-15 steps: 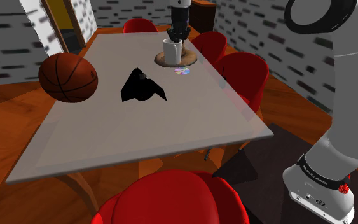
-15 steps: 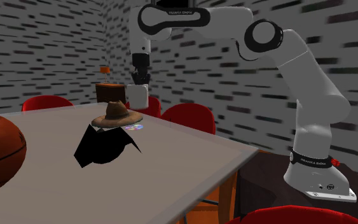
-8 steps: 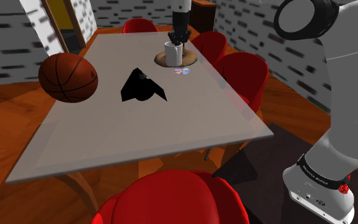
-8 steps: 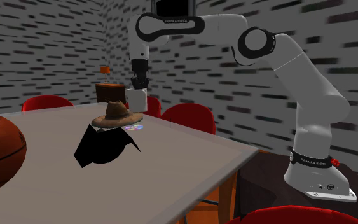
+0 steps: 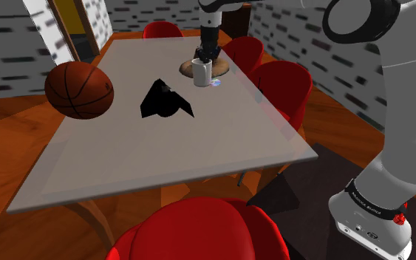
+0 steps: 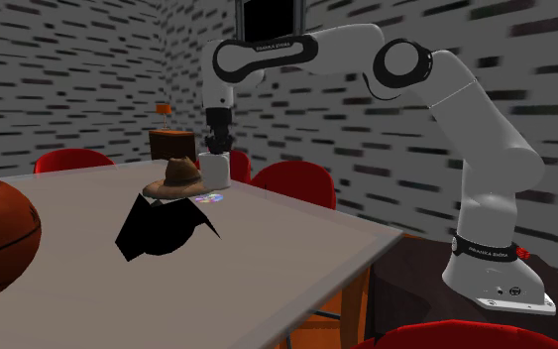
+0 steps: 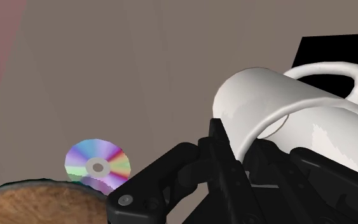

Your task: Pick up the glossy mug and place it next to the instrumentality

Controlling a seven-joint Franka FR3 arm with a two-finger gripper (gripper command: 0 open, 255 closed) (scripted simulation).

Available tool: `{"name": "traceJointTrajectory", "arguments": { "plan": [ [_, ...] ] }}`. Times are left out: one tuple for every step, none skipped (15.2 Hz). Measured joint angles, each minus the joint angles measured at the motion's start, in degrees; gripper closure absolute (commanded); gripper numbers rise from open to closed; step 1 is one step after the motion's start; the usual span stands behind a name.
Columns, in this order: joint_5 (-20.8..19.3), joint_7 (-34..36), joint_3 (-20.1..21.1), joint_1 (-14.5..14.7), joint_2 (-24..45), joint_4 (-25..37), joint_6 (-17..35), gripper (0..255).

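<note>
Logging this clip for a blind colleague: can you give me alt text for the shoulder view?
A black gripper clasps a white mug by its rim over a grey table, close to a brown hat and a shiny disc. A basketball and a black shape lie nearer the camera, with red chairs around the table.

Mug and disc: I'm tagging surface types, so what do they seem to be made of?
The mug looks like glazed white ceramic, going by its smooth skin and soft highlights, though glossy plastic would look the same. The disc looks like a mirror-coated plastic CD: rainbow bands fan around a grey hub.
</note>
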Motion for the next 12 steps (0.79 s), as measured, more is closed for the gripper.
{"name": "traceJointTrajectory", "arguments": {
  "plan": [
    [0.00, 0.00, -0.01, -0.06, -0.04, -0.78, 0.73, 255],
    [0.00, -0.01, -0.02, -0.14, -0.08, -1.64, 1.55, 255],
    [0.02, -0.01, -0.02, -0.25, -0.26, -2.75, 2.46, 255],
    [0.01, -0.05, -0.04, -0.31, -0.17, -3.29, 3.10, 255],
    [-0.03, 0.01, -0.06, -0.29, -0.01, -3.81, 3.78, 255],
    [-0.04, -0.07, -0.08, -0.38, 0.08, -4.40, 4.46, 255],
    [-0.07, 0.01, -0.10, -0.36, 0.21, -4.99, 5.17, 255],
    [-0.08, 0.02, -0.10, -0.41, 0.19, -5.90, 6.05, 255],
    [-0.08, -0.02, -0.12, -0.50, 0.17, -6.59, 6.70, 255],
    [-0.11, -0.10, -0.16, -0.61, 0.29, -7.32, 7.56, 255],
    [-0.12, -0.07, -0.17, -0.66, 0.28, -8.14, 8.35, 255],
    [-0.14, -0.07, -0.18, -0.70, 0.28, -8.83, 9.04, 255]
  ]
}}
